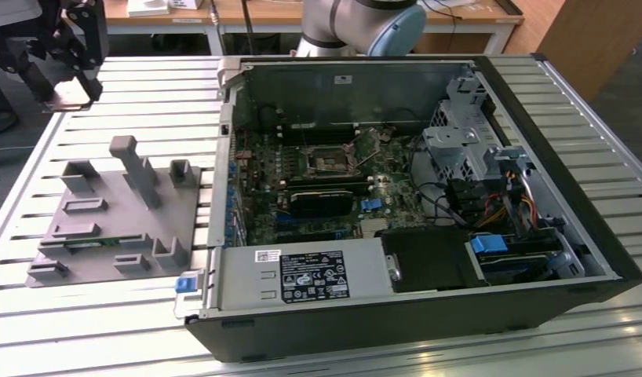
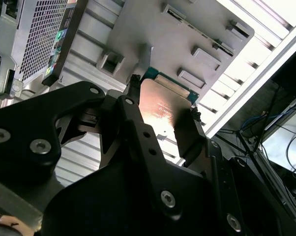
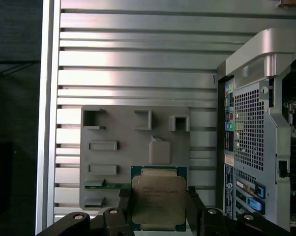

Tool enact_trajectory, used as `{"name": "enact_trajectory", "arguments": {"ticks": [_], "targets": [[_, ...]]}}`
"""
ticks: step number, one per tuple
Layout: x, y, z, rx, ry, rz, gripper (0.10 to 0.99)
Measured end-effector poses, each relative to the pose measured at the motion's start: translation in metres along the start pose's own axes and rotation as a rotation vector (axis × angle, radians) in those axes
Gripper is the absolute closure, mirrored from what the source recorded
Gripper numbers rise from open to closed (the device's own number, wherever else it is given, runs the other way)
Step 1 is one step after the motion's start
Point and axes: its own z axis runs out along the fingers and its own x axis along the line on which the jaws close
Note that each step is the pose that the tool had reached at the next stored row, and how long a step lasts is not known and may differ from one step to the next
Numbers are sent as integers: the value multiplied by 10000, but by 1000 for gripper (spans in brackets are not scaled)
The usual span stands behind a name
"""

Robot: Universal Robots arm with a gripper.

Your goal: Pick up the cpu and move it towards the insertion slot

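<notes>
Two black fingers of the pincer are clamped on the cpu, a flat square with a dull silver lid and a green edge. Below the pincer lies a matte grey plastic block with rectangular recesses. Well apart from the pincer, an open black case holds a green board with the metal-framed insertion slot.

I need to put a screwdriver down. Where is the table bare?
In the exterior view, bare table slats lie behind the grey fixture block and in front of it. Inside the computer case it is crowded.
</notes>
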Motion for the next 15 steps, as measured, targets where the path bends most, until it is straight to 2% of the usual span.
{"name": "enact_trajectory", "arguments": {"ticks": [15], "targets": [[-120,0,1,1,1,0,557]]}}
